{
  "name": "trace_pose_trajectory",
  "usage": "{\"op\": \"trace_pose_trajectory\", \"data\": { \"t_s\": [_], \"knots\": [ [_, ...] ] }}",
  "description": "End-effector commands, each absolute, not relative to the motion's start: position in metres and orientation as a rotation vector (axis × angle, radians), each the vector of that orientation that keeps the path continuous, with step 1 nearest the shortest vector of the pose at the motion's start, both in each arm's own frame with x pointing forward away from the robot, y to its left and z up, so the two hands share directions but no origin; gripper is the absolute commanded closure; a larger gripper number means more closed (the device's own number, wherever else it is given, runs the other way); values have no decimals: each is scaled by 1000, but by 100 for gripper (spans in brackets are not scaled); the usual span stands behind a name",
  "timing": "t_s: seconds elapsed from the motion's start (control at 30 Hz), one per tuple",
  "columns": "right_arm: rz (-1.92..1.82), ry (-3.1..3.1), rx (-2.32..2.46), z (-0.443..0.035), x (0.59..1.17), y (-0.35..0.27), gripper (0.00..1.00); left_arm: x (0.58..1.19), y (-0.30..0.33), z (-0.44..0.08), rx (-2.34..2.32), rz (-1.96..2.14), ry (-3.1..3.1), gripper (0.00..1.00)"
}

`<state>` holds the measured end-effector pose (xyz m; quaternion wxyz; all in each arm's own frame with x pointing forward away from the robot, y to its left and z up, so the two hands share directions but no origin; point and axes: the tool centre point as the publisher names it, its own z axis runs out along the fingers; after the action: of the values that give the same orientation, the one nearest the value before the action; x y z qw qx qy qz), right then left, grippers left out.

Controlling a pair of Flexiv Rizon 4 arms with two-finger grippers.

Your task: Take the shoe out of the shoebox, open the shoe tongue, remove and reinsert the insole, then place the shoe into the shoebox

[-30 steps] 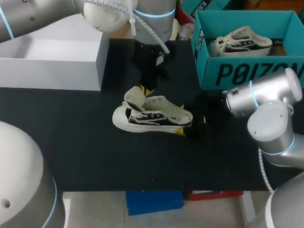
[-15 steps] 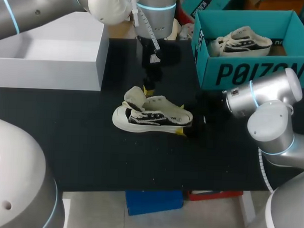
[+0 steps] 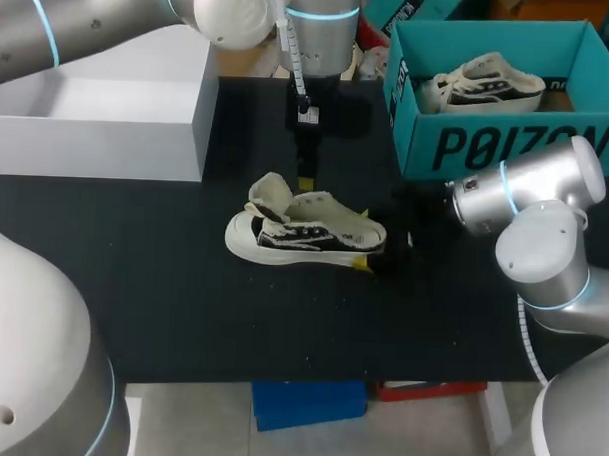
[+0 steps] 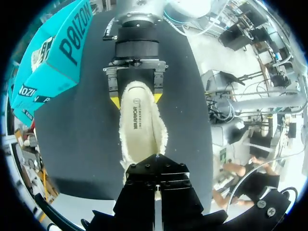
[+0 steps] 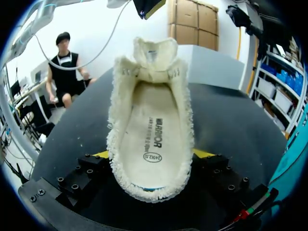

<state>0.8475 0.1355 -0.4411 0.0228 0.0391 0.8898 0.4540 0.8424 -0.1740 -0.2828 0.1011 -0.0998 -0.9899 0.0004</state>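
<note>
1. Black bench point(image 3: 162, 283). A pale grey box point(image 3: 98, 121) sits far left and the teal shoebox point(image 3: 488, 144) far right, with a second shoe point(image 3: 485, 82) lying inside it.
2. The shoe point(image 3: 304, 233) stands on its sole mid-bench, out of the shoebox, toe to the left. Its tongue point(image 5: 153, 52) is pulled up toward the toe, and the insole point(image 5: 151, 130) lies flat inside.
3. Your right tool point(image 3: 366, 240) clamps the heel, a yellow tip on each side. Your left tool point(image 3: 305, 180) hangs just above the tongue, drawn narrow and holding nothing.
4. Risks: the tongue may flop back over the opening. A pinch at the insole could catch the fleecy lining too. With only the heel held, an upward pull may tip the toe.
5. In the way: the right tool crowds the heel, where the insole edge lifts most easily. The second shoe takes up shoebox room.
</note>
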Motion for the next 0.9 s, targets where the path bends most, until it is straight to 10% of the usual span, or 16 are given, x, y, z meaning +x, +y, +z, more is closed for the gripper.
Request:
{"op": "trace_pose_trajectory", "data": {
  "t_s": [0.03, 0.9],
  "knots": [
    [1405, 2755, 123, -443, 848, 137, 100, 854, -176, -300, -610, 165, -2867, 100],
    [1405, 2755, 123, -443, 848, 137, 100, 848, -196, -354, -315, 201, -2790, 100]
  ]
}}
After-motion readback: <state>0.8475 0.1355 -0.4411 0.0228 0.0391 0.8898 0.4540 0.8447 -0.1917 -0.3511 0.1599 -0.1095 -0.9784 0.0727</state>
